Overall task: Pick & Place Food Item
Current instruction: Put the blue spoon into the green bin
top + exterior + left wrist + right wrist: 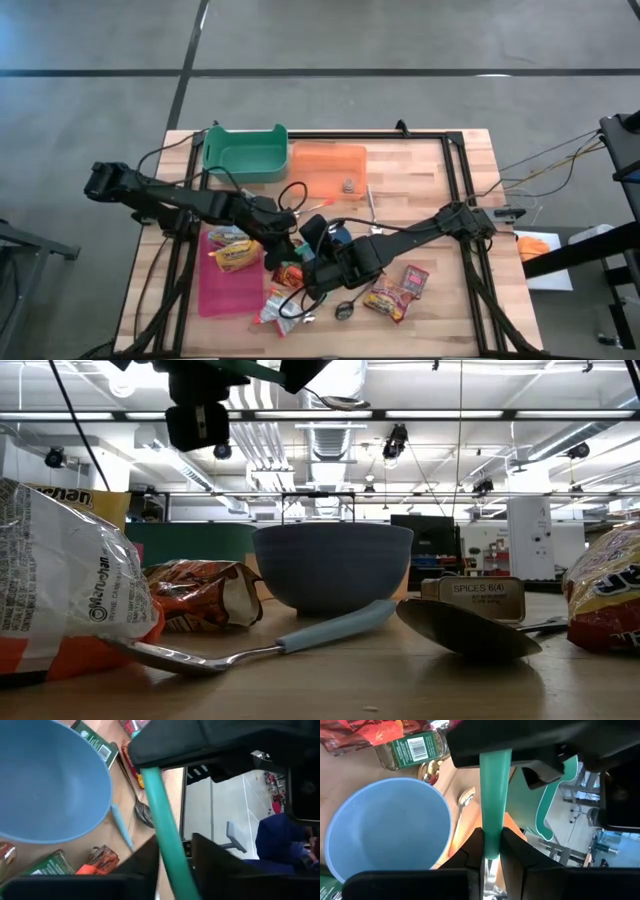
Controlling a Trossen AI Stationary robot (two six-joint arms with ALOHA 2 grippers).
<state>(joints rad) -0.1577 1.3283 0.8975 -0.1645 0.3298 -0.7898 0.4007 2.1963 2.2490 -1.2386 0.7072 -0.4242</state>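
Blue bowl [385, 830], teal utensil handle [495, 800], green bin [243, 152] (orange tray [328, 165] beside).

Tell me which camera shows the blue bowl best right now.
The right wrist view: it looks into the blue bowl, showing rim and bare interior. The left wrist view crops it. The low view gives only its outside. From above, the arms mostly cover it.

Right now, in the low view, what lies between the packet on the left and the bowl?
A crumpled orange bag lies between the packet and the bowl, seen in the low view.
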